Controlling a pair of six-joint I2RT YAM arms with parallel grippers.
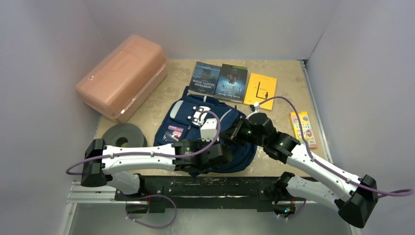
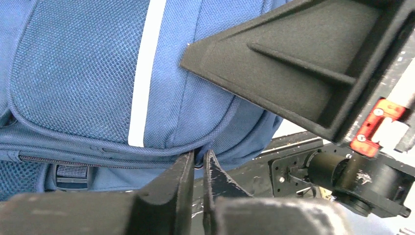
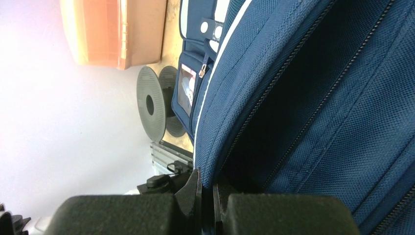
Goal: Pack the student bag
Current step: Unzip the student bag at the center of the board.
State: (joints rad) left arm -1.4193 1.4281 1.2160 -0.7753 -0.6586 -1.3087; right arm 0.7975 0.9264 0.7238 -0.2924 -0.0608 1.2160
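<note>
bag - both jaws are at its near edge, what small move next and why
Probably ease the right jaws up and away from the left jaws to widen the mouth. Both look shut on the bag edge, the right wrist view shows a dark zip opening, and the books lie outside.

The top external camera hangs high at 6 o'clock behind the arm bases, looking down toward 12 over the whole table (image 1: 293, 78). The left wrist camera sits tight against the student bag (image 2: 88, 73), facing 3 o'clock toward the right arm (image 2: 293, 63). The right wrist camera, rolled sideways and equally close, faces 9 o'clock; its salmon box (image 3: 117, 29) and grey disc (image 3: 149, 103) also appear in the top view.
</note>
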